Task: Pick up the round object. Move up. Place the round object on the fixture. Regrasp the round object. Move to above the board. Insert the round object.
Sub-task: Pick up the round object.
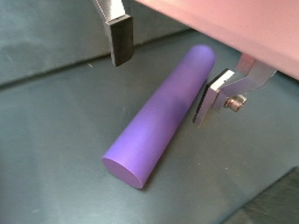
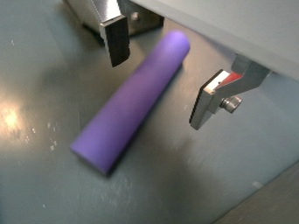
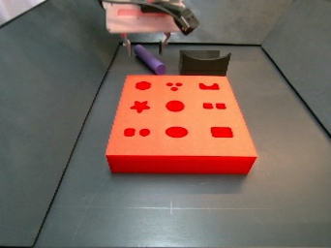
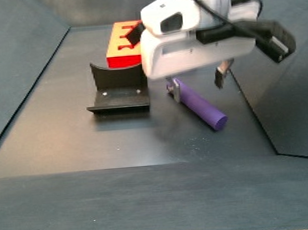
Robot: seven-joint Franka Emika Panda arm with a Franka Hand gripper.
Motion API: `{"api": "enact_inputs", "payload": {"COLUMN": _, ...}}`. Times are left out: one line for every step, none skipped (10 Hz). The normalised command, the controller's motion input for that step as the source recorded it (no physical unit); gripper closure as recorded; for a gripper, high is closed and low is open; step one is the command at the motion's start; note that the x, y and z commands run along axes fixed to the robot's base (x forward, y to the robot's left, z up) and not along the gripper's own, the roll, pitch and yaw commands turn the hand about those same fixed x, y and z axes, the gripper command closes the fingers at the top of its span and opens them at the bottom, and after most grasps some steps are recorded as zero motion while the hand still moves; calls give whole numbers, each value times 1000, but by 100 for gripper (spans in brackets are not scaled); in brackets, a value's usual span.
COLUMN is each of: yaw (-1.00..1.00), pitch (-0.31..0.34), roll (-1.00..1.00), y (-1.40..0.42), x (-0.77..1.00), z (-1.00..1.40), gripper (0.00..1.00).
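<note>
The gripper [image 1: 163, 74] hangs low over the floor with its fingers [image 1: 121, 39] spread apart. The purple round object [image 1: 163, 115] lies flat between them, touching neither pad in both wrist views. In a side view the fixture [image 4: 117, 91] stands just beside it, with the red-orange board [image 3: 177, 121] behind the fixture.

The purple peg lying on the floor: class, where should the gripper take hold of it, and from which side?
Grip the purple peg across its round shaft, toward the upper end, coming straight down. It lies flat on the floor, and the open gripper already has one finger on each side.
</note>
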Motion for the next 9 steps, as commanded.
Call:
{"api": "enact_inputs", "payload": {"yaw": 0, "pitch": -46, "roll": -174, "y": 203, "x": -6, "z": -174, "gripper": 0}}
{"api": "enact_inputs", "payload": {"yaw": 0, "pitch": -29, "roll": -176, "y": 180, "x": 0, "z": -186, "gripper": 0}}
{"api": "enact_inputs", "payload": {"yaw": 0, "pitch": -1, "roll": -139, "y": 126, "x": 0, "z": -263, "gripper": 0}}
{"api": "enact_inputs", "payload": {"yaw": 0, "pitch": -94, "roll": -187, "y": 80, "x": -3, "z": -343, "gripper": 0}}
{"api": "enact_inputs", "payload": {"yaw": 0, "pitch": -111, "roll": -190, "y": 60, "x": -31, "z": -377, "gripper": 0}}
{"api": "enact_inputs", "payload": {"yaw": 0, "pitch": -153, "roll": -149, "y": 0, "x": -111, "z": -243, "gripper": 0}}
{"api": "enact_inputs", "payload": {"yaw": 3, "pitch": -89, "roll": -59, "y": 0, "x": -37, "z": -89, "gripper": 0}}
{"api": "enact_inputs", "payload": {"yaw": 0, "pitch": 0, "roll": 0, "y": 0, "x": 0, "z": 0, "gripper": 0}}
{"api": "enact_inputs", "payload": {"yaw": 0, "pitch": 0, "roll": 0, "y": 0, "x": 0, "z": 0, "gripper": 100}}
